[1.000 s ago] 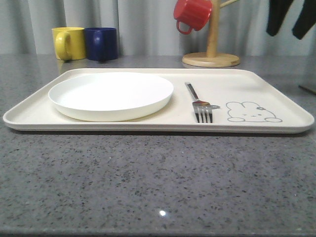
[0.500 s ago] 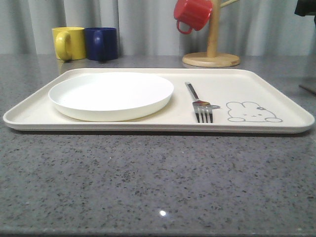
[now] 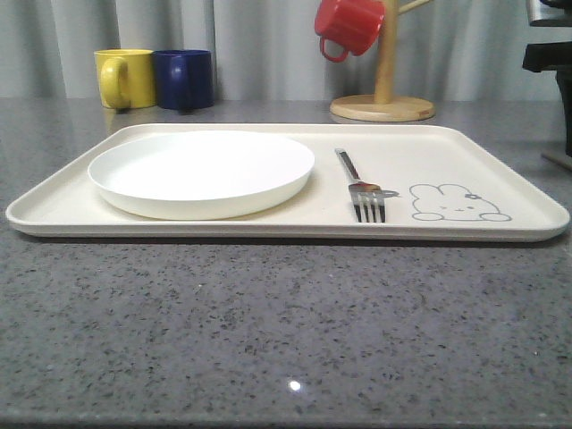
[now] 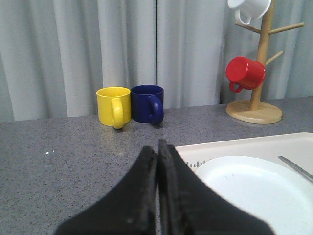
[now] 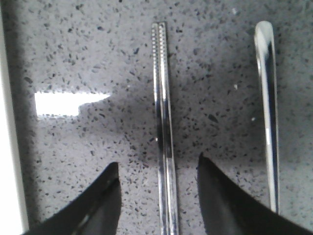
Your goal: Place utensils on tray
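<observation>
Chopsticks [image 5: 164, 127] lie flat on the counter [image 5: 98, 58] beside the tray [image 5: 9, 147], pair pressed together, long axis running straight between my right gripper [image 5: 157, 196] fingers, ridged tips away from me. I'm part open, straddling them to pinch across the width. Spoon handle [image 5: 268, 107] parallel, just beside. Fork [image 3: 360, 186] already on tray, tines toward camera, next to plate [image 3: 201, 170]. Left gripper [image 4: 157, 161] pinched closed, empty.

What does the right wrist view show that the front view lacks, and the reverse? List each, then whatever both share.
Right wrist view alone: the paired chopsticks lying on the counter between the open jaws of the right gripper, and a spoon handle beside them. Front view but not right wrist view: the white plate and fork resting on the tray, plus the yellow mug, blue mug and red mug. Shared: the speckled grey counter.
</observation>
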